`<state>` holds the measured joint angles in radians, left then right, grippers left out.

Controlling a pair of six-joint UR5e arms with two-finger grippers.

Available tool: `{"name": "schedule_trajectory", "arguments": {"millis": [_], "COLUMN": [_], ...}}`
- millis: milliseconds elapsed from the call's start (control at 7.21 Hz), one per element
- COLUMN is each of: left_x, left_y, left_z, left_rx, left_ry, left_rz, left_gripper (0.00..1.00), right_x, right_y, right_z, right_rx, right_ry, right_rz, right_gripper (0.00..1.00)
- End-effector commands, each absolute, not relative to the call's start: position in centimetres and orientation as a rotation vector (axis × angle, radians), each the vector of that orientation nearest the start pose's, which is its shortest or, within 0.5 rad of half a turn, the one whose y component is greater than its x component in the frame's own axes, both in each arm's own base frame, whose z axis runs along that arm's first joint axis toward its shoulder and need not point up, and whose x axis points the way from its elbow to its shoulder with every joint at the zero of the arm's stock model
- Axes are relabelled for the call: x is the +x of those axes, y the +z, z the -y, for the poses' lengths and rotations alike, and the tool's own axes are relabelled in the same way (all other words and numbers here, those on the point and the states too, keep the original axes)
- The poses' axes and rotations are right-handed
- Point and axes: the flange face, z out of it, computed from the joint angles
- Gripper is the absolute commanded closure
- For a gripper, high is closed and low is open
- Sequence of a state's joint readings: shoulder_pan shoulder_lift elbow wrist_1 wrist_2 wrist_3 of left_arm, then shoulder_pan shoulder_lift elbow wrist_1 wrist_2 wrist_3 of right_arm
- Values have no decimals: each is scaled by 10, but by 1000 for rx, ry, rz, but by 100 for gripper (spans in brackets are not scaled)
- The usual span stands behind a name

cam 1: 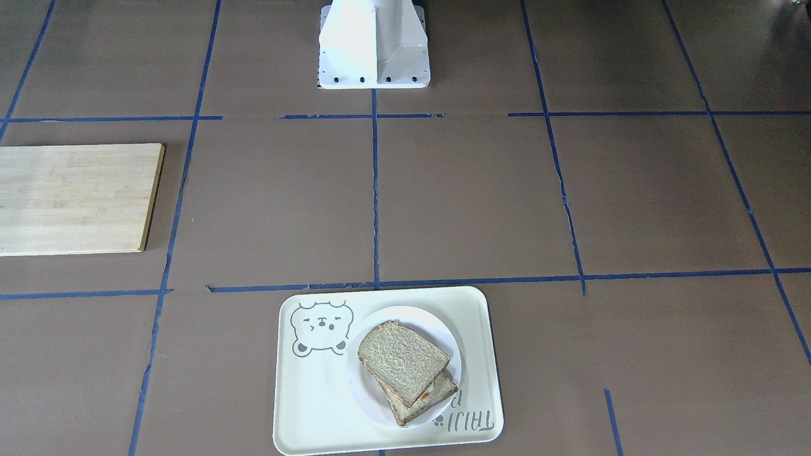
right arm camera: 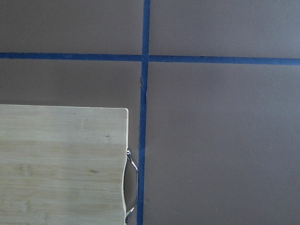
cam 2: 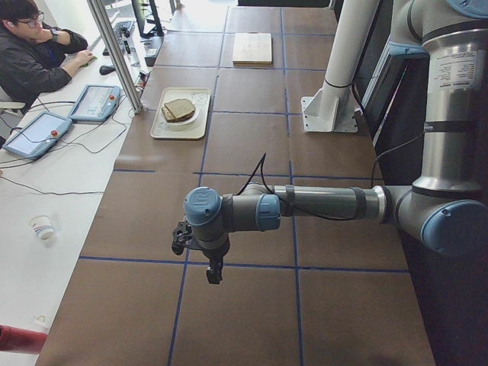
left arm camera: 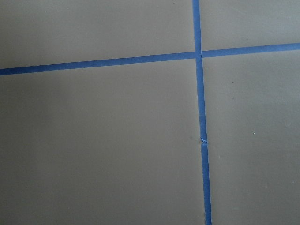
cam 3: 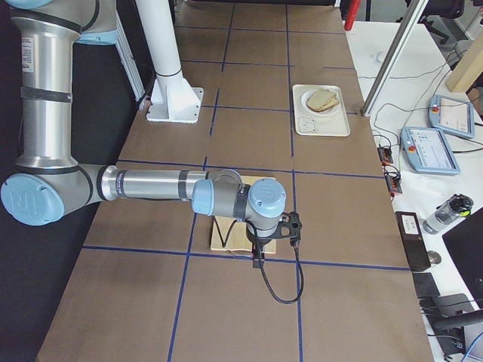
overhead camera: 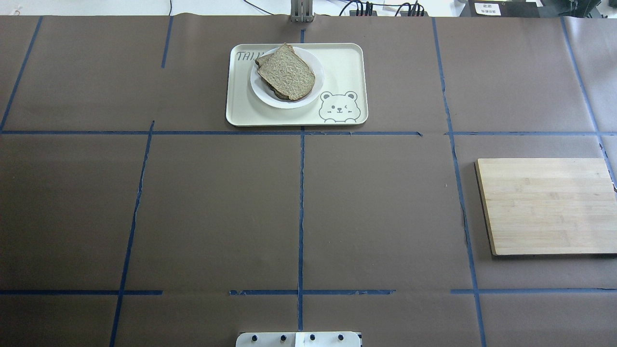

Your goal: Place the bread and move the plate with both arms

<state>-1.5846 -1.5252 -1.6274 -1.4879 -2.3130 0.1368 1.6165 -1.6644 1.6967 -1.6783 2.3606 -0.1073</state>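
Across your brown paper-covered worktop (overhead camera: 217, 207) with its blue tape grid, the two grey tubular arms were parked at opposite ends: the left arm (cam 2: 320, 204) over bare paper, the right arm (cam 3: 151, 185) over the pale rectangular bamboo board (overhead camera: 544, 205). That most likely kept them out of the middle.

At the far edge you could see the cream rectangular tray with the bear drawing (overhead camera: 347, 62). On it sat the small round white plate (cam 1: 412, 315), and on the plate the plain tan wholegrain bread slice (overhead camera: 285, 72), laid askew over a second slice (cam 1: 415, 415). That stacking suggests the bread had been placed and the plate moved.

The bread lay well apart from both the left pincer (cam 2: 215, 274) and the right pincer (cam 3: 257, 256). You could not tell from the side views whether either was spread or pressed together.
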Motion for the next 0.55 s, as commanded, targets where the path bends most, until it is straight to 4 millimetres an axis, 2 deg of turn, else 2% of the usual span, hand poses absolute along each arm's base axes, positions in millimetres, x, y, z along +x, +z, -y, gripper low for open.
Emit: {"name": "schedule_trajectory", "arguments": {"millis": [0,416], "left_x": [-72,-72], "left_y": [664,663], "left_z": [466,466], "left_rx": [-15,-13], "left_ry": [88,89], "left_rz": [-747,-747], "left_gripper": [0,0], "right_x": [88,88], "right_y": [651,650], "right_z": [441,441], "right_rx": [-5,-7], "right_ry": [-21,-16], "right_rz": [791,793], "right_gripper": [0,0]}}
